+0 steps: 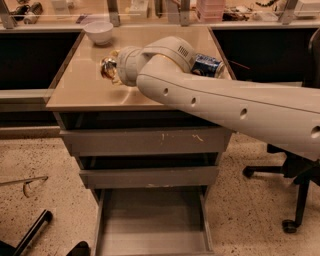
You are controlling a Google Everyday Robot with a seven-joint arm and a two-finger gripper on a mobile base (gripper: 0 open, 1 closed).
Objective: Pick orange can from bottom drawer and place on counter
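Note:
The orange can [105, 68] is shiny orange-gold and sits in the tip of my gripper [113, 70] over the left middle of the beige counter [82, 92]. The gripper is shut on the can; my wrist hides most of the fingers. I cannot tell whether the can touches the counter. My long white arm reaches in from the right across the counter. The bottom drawer [152, 220] is pulled open below, and its grey floor is bare.
A blue and white can [207, 65] lies on the counter behind my arm. A white bowl [98, 31] stands at the counter's back left. A cluttered ledge [160, 10] runs behind. An office chair base [295, 185] stands at the right. A black bar [30, 232] lies on the floor at the lower left.

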